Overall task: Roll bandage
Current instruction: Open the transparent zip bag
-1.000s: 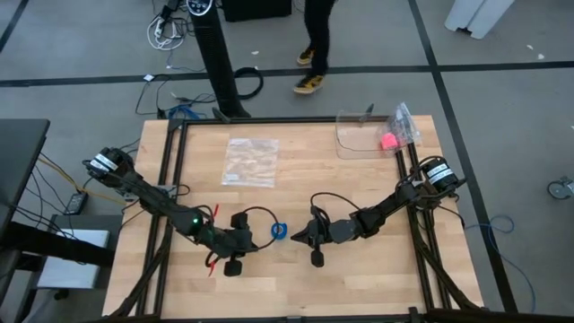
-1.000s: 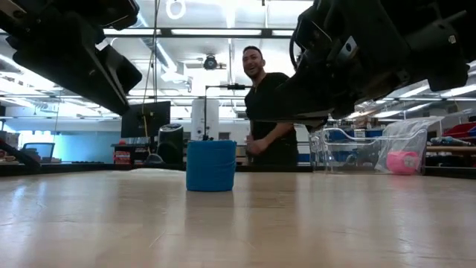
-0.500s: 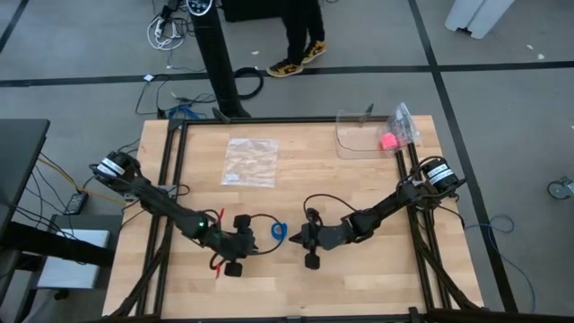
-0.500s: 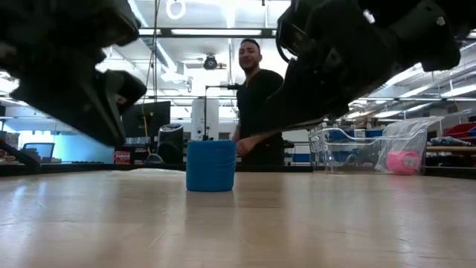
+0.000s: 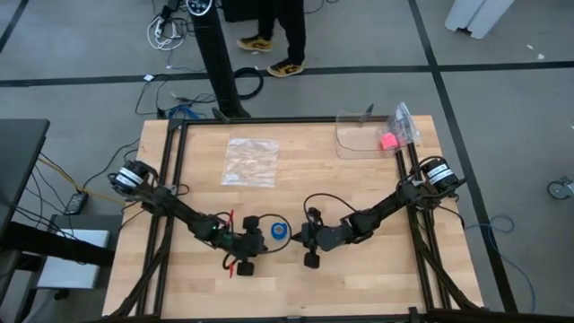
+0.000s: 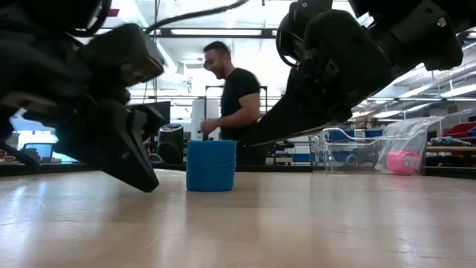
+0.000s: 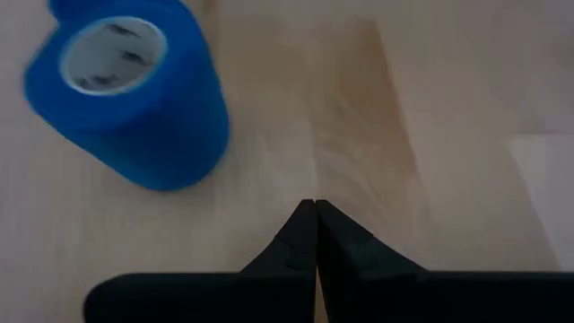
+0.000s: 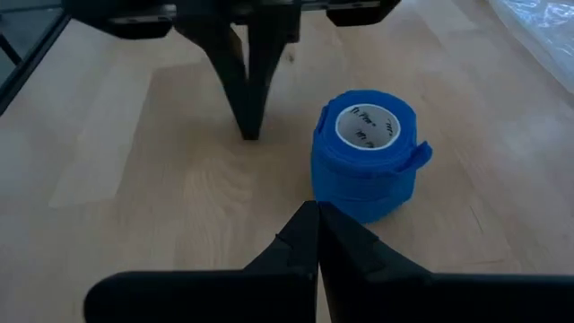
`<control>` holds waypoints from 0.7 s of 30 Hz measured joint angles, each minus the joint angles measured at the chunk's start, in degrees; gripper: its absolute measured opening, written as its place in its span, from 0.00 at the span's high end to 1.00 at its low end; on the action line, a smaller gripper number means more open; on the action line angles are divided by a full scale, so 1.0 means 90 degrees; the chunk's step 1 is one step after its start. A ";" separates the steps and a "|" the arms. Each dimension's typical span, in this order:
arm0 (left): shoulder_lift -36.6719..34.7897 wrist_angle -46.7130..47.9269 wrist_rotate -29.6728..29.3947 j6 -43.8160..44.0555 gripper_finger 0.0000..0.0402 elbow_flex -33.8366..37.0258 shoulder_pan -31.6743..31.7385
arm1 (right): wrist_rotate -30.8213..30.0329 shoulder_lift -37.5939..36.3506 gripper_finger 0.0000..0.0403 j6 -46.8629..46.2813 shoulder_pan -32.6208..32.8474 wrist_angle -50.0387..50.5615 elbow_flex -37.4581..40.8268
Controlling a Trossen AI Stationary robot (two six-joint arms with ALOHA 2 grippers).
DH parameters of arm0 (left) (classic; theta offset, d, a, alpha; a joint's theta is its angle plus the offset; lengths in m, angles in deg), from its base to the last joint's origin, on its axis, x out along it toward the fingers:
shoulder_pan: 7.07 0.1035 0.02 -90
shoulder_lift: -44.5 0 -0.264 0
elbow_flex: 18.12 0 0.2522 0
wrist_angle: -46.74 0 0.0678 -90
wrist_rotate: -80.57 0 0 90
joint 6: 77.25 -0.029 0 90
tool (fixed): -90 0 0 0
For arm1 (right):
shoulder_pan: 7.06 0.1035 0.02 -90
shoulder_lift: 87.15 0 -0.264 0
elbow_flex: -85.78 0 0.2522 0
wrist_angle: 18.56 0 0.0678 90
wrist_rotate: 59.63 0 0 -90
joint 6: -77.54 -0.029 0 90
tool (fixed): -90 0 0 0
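Bandage (image 5: 280, 231) rolled, upright, free. L gripper (image 7: 315, 208) clenched empty just beside it; R gripper (image 8: 317, 212) clenched empty opposite.

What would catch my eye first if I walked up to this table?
Probably the bright blue rolled cloth bandage, standing upright near the middle of the wooden table. Two dark robot arms point at it from either side, the left gripper and the right gripper both shut, neither touching it. A small pink roll sits in the far corner.

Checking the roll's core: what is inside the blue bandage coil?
The bandage stands on end; its hollow centre shows a pale printed core tube. The bottom of the hole is hidden.
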 joint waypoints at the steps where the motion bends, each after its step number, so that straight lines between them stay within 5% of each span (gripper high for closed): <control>1: 0.0014 -0.0056 -0.0040 0.0000 0.98 0.0000 0.0037 | -0.0066 0.0000 0.98 0.0002 -0.0025 -0.0003 0.0000; 9: -0.0029 -0.0361 -0.0178 -0.0401 0.98 -0.0043 0.0316 | -0.0203 0.0013 0.98 0.0022 -0.0327 -0.0213 0.0000; 15: -0.0919 0.2684 -0.0466 -0.0514 0.98 -0.0880 0.0341 | -0.0219 0.0002 0.98 0.0178 -0.0278 -0.0082 0.0000; 21: -0.1832 0.5626 -0.1464 -0.0500 0.98 -0.1846 0.0458 | -0.0250 0.0000 0.97 0.0194 -0.0115 -0.0053 0.0000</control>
